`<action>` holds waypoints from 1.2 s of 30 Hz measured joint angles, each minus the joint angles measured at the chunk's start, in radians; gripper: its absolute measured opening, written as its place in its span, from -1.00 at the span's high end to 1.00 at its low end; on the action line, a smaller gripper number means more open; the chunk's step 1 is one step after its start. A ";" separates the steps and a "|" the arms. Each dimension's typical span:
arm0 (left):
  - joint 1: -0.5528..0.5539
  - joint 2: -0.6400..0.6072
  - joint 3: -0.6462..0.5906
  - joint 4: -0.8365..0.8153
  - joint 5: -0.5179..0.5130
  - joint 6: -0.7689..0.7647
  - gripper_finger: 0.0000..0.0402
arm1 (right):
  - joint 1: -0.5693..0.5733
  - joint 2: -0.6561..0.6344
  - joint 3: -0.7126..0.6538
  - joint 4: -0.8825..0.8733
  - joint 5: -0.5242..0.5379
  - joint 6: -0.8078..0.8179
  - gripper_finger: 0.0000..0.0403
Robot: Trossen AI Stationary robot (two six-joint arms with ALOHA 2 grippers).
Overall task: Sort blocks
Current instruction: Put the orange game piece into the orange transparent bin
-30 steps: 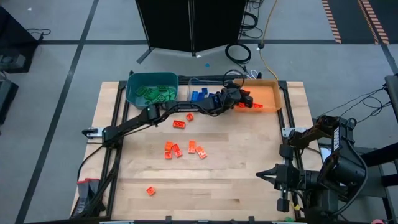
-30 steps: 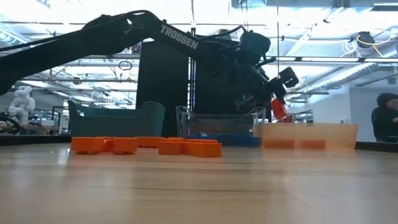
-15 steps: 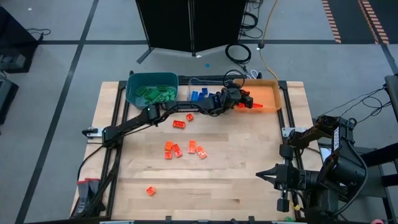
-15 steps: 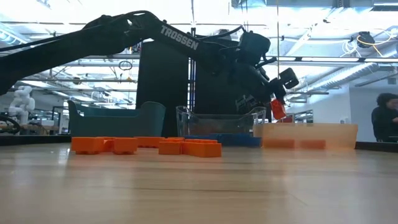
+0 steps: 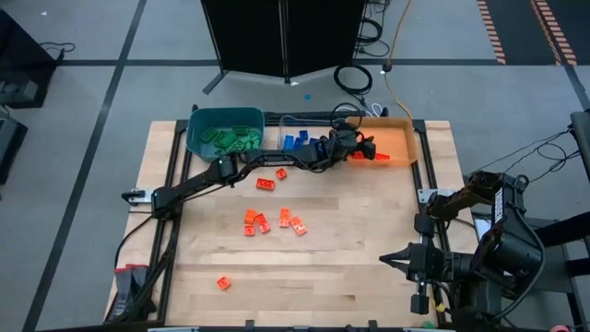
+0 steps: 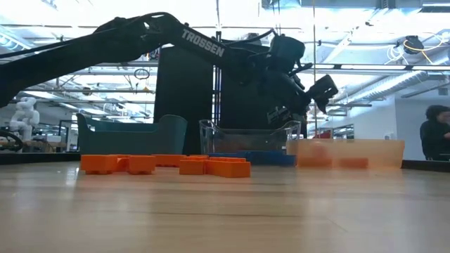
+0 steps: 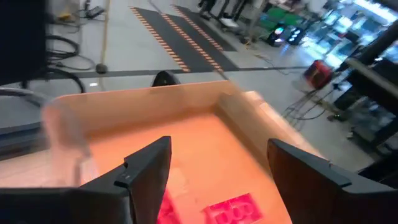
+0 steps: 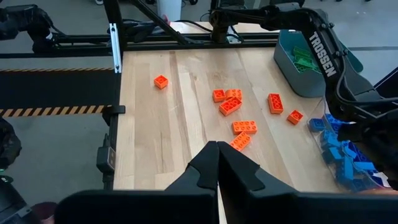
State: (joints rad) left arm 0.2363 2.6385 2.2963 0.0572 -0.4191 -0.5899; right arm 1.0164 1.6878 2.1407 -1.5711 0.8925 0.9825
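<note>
Your left gripper [image 7: 214, 180] hangs released above the translucent orange plastic bin [image 7: 205, 106]; retreating low, you could clip its rim.

A grey floor [image 5: 83, 101] crossed by dark lines is seen; a black cabinet [image 5: 281, 37] stands beyond the wooden table [image 5: 350, 249].

The small studded plastic toy blocks lie sorted in part by colour. Green blocks [image 5: 228, 138] are heaped in the teal bin, blue blocks [image 5: 297, 142] in the clear bin beside it, and a few orange-red blocks [image 5: 373, 157] in the orange bin. More orange-red blocks [image 5: 272, 221] lie loose on the wooden desk: two near the bins [image 5: 267, 183], a cluster mid-desk, and a single one [image 5: 223, 283] well apart near the front edge.
</note>
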 joint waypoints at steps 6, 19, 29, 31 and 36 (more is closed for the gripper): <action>-0.018 -0.035 0.051 0.050 0.148 0.152 -0.35 | 0.000 0.000 0.000 0.000 -0.002 0.000 1.00; -0.182 -0.441 0.059 -0.850 0.266 0.890 -0.35 | 0.000 -0.001 0.000 0.000 0.001 0.007 1.00; -0.102 -0.464 -0.109 -1.312 0.313 0.895 -0.05 | 0.000 -0.001 0.000 0.000 0.024 0.000 1.00; -0.087 -0.474 -0.187 -1.335 0.399 0.921 0.02 | 0.000 -0.001 0.000 0.001 0.023 0.008 1.00; -0.080 -0.503 -0.431 -1.423 0.453 1.004 0.10 | 0.015 -0.001 0.000 0.004 0.021 0.022 1.00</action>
State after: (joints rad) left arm 0.1567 2.1355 1.8649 -1.3654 0.0337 0.4140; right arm 1.0312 1.6867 2.1407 -1.5674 0.9131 1.0044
